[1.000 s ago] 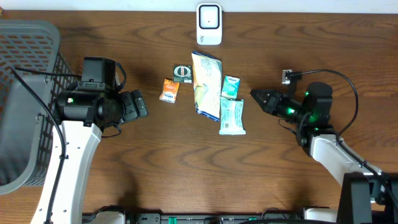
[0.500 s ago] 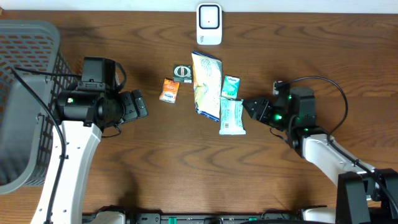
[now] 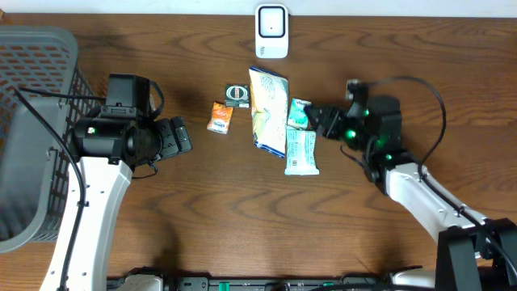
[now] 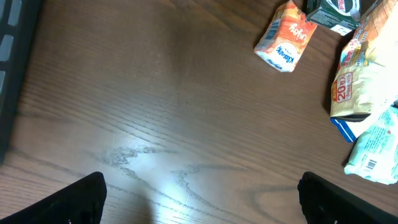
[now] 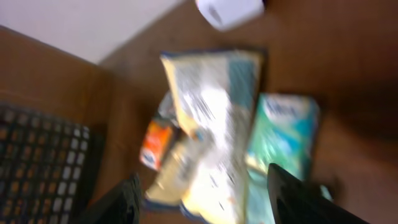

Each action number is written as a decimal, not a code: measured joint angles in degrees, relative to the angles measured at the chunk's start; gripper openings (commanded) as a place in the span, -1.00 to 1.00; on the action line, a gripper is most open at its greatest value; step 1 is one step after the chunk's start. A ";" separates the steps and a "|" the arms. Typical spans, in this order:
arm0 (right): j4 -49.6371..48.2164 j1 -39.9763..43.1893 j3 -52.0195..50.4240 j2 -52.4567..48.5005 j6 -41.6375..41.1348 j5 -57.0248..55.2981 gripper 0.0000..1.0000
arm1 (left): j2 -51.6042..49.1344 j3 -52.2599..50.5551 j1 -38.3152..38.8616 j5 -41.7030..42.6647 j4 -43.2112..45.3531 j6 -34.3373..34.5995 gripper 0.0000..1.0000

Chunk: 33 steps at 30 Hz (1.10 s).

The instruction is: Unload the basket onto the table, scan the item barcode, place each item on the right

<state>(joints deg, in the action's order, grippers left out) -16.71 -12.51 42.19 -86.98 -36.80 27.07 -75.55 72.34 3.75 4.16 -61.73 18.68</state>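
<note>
Several items lie in a cluster at the table's middle: a large yellowish bag [image 3: 269,111], a teal pack [image 3: 300,112], a white-and-teal wipes pack [image 3: 301,151], an orange packet [image 3: 219,117] and a small dark box [image 3: 237,95]. The white scanner [image 3: 271,32] stands at the far edge. My right gripper [image 3: 316,121] is open beside the teal pack, holding nothing. Its blurred wrist view shows the bag [image 5: 211,124] and teal pack [image 5: 283,137] just beyond the right gripper [image 5: 205,205]. My left gripper [image 3: 179,136] is wide open over bare wood, left of the orange packet [image 4: 283,38].
A grey mesh basket [image 3: 32,121] fills the left side of the table, behind my left arm. In the left wrist view the bag [image 4: 364,74] and the wipes pack [image 4: 376,149] sit at the right edge, with bare wood under the left gripper [image 4: 205,205].
My right arm has swung left and toward the far edge, up to the item cluster, and its jaws have gone from shut to open. The left arm has not moved.
</note>
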 measured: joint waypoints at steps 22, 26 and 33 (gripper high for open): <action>23.71 -1.84 12.07 -14.67 10.95 -1.49 0.96 | 0.00 0.00 0.00 -0.02 -0.02 0.00 0.96; 25.05 -2.36 12.07 -14.67 12.55 -2.51 0.99 | 0.00 0.00 0.00 -0.02 0.00 0.00 0.95; 26.12 -3.19 12.07 -14.64 13.25 -5.97 0.91 | 0.00 0.00 0.00 0.00 0.00 0.00 0.96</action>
<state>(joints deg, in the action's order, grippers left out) 9.41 -15.70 54.26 -101.62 -23.55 21.10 -75.55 72.34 3.75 4.16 -61.73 18.68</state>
